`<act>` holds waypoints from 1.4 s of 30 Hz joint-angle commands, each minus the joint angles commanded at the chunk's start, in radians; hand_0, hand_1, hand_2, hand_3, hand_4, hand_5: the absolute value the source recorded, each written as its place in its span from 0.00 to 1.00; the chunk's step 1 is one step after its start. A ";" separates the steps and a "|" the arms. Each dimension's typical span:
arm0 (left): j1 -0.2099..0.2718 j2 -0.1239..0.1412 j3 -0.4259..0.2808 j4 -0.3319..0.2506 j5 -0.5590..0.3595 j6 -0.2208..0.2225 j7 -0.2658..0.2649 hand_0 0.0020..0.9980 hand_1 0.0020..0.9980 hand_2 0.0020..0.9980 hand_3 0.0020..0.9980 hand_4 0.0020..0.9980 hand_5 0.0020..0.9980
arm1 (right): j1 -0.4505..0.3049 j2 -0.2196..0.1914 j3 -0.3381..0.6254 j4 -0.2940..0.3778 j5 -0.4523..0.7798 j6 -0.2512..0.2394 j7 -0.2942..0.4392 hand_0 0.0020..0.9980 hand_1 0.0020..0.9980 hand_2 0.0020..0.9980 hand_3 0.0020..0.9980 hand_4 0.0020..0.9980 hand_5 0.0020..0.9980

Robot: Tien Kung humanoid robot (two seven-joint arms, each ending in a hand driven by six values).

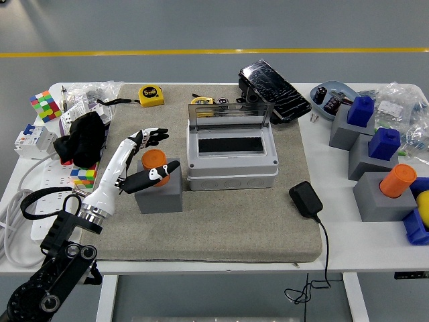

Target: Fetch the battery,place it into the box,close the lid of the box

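Near the desk's (348, 249) front-left corner the robot's left arm rises from below and reaches in over the grey mat (221, 221). Its left hand (144, 157) sits at the orange battery (153, 159), which stands upright in a grey block (159, 189) on the left half of the mat. The thumb (155, 176) lies across the block's top on the near side of the battery, while the fingers (153, 136) stretch past its far side, loosely spread; the hand brackets the battery, but whether it actually grips it cannot be told. The right hand is out of view.

Just right of the block, at the mat's middle, the grey box (231, 161) stands with its clear lid (228, 115) raised upright at the back and its dark inside showing. A black adapter (305, 199) lies on the mat toward the front-right, its cable trailing over the front edge.

Along the right edge stand more grey blocks, one holding an orange cylinder (398, 180) and two holding blue pieces (385, 142). Toward the far edge lie a yellow tape measure (151, 95) and a black pack (273, 90); a colourful cube (45, 105) sits at the far-left corner.
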State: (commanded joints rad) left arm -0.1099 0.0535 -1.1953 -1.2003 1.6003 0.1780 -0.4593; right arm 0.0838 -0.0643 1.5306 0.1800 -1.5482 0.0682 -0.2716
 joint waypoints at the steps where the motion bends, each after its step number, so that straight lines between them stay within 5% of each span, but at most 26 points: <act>1: -0.001 -0.001 0.001 0.006 0.001 0.001 -0.002 0.68 0.74 0.70 0.73 1.00 0.36 | 0.000 0.000 0.000 0.000 0.000 0.000 0.000 0.64 0.66 0.68 0.58 0.97 0.58; 2: -0.001 -0.001 0.002 0.011 0.001 0.002 -0.004 0.68 0.74 0.70 0.73 1.00 0.36 | 0.000 0.000 0.000 0.000 0.000 0.000 0.000 0.64 0.66 0.68 0.58 0.97 0.58; 3: -0.002 -0.002 0.005 0.020 -0.001 0.006 -0.009 0.62 0.71 0.68 0.71 1.00 0.24 | 0.000 0.000 -0.001 0.000 0.002 0.000 0.001 0.64 0.66 0.68 0.58 0.97 0.58; 8: -0.011 -0.006 0.026 0.064 -0.037 0.025 -0.047 0.62 0.71 0.68 0.71 1.00 0.24 | 0.001 0.000 -0.002 0.000 0.003 0.000 0.001 0.64 0.66 0.68 0.58 0.97 0.58; 9: -0.015 -0.008 0.034 0.073 -0.052 0.031 -0.060 0.50 0.62 0.59 0.65 1.00 0.10 | 0.002 -0.001 -0.002 0.000 0.004 0.000 0.001 0.64 0.66 0.68 0.58 0.97 0.58; 14: -0.028 -0.013 0.068 0.097 -0.109 0.055 -0.109 0.50 0.62 0.59 0.65 1.00 0.10 | 0.002 0.000 0.000 0.000 0.005 -0.001 0.001 0.64 0.66 0.68 0.58 0.97 0.58; 15: -0.031 -0.015 0.073 0.103 -0.120 0.058 -0.115 0.40 0.50 0.49 0.53 1.00 0.03 | 0.003 0.000 -0.001 0.000 0.005 -0.001 0.001 0.64 0.66 0.68 0.58 0.97 0.58; 20: -0.048 -0.020 0.121 0.138 -0.223 0.076 -0.157 0.40 0.50 0.49 0.53 1.00 0.03 | 0.003 0.000 -0.005 0.000 0.009 0.000 0.001 0.64 0.66 0.68 0.58 0.97 0.58; 21: -0.053 -0.022 0.132 0.147 -0.247 0.079 -0.168 0.35 0.37 0.36 0.41 1.00 0.00 | 0.004 0.001 -0.006 0.000 0.009 0.000 0.001 0.64 0.66 0.68 0.58 0.97 0.58; 23: -0.060 -0.030 0.146 0.164 -0.291 0.087 -0.186 0.35 0.37 0.36 0.41 1.00 0.00 | 0.004 0.001 -0.008 0.000 0.011 0.000 0.002 0.64 0.66 0.68 0.58 0.97 0.58; 26: -0.068 -0.040 0.161 0.179 -0.333 0.096 -0.186 0.35 0.37 0.36 0.41 1.00 0.00 | 0.003 0.001 -0.011 0.000 0.014 0.000 0.002 0.64 0.66 0.68 0.58 0.97 0.58; 27: -0.071 -0.044 0.166 0.183 -0.343 0.098 -0.186 0.28 0.27 0.28 0.33 1.00 0.00 | 0.003 0.001 -0.010 0.000 0.012 0.000 0.002 0.64 0.66 0.68 0.58 0.97 0.58; 32: -0.094 -0.054 0.192 0.210 -0.405 0.125 -0.186 0.28 0.27 0.28 0.33 1.00 0.00 | 0.004 0.001 -0.008 0.000 0.010 0.000 0.000 0.64 0.66 0.68 0.58 0.97 0.58; 33: -0.098 -0.054 0.196 0.214 -0.413 0.130 -0.186 0.16 0.16 0.21 0.28 0.99 0.00 | 0.004 0.001 -0.008 0.000 0.011 0.000 0.000 0.64 0.66 0.68 0.58 0.97 0.58; 42: -0.110 -0.054 0.208 0.215 -0.442 0.174 -0.186 0.11 0.09 0.16 0.22 0.92 0.00 | 0.005 0.002 -0.009 0.000 0.013 0.000 0.000 0.64 0.66 0.68 0.58 0.97 0.58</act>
State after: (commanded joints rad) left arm -0.2197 0.0000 -0.9868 -0.9858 1.1584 0.3517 -0.6454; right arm 0.0885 -0.0626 1.5213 0.1800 -1.5356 0.0678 -0.2716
